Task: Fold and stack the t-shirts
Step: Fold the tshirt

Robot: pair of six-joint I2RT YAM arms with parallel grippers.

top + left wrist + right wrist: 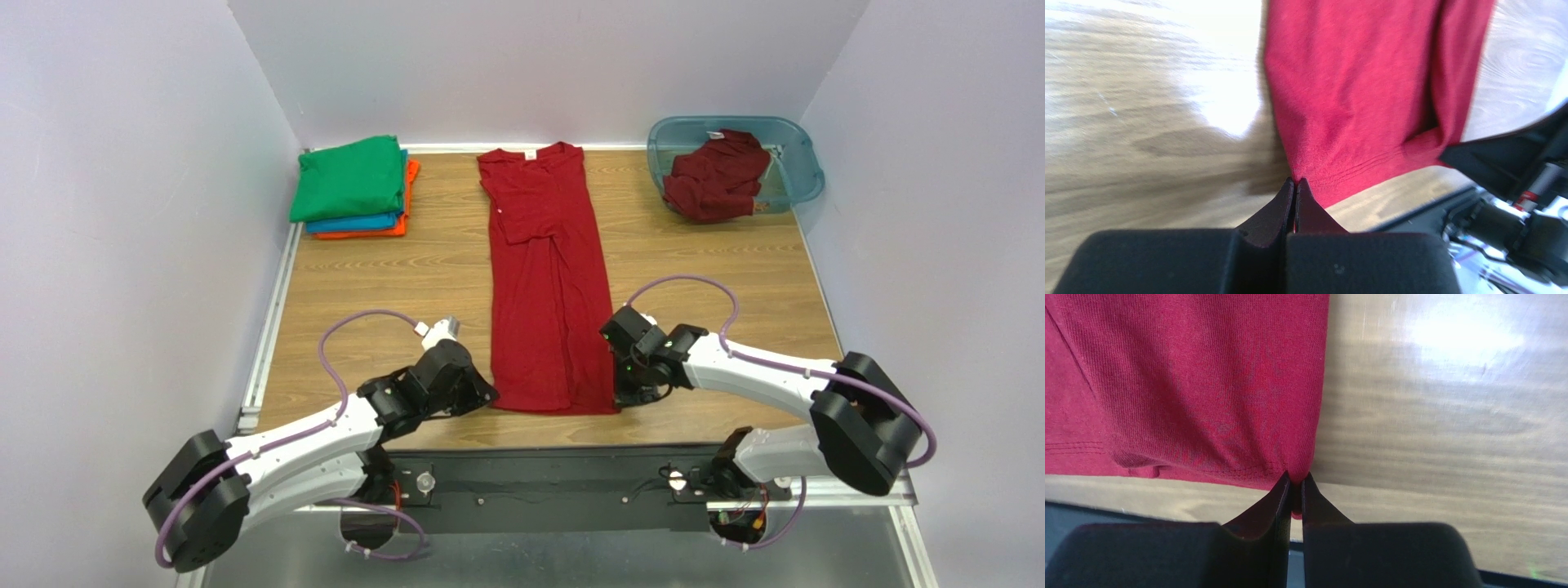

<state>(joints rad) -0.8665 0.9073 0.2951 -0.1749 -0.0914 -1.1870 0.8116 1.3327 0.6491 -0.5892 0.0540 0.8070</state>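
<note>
Left arm (307, 444), right arm (761, 368) stretched low; jaws seemingly pinch red t-shirt (548, 282) hem.

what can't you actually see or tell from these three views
- top view: blue shirt and orange shirt, mostly covered by the green shirt
- top view: crumpled dark red shirt in the tub, most of it buried in its own folds
- wrist views: flat dark red shirt, collar end cut off by the frame edge

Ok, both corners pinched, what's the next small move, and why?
Probably lift both hem corners together toward the collar: left gripper and right gripper are each shut on a near corner of the dark red shirt, lying flat as a long strip.
</note>
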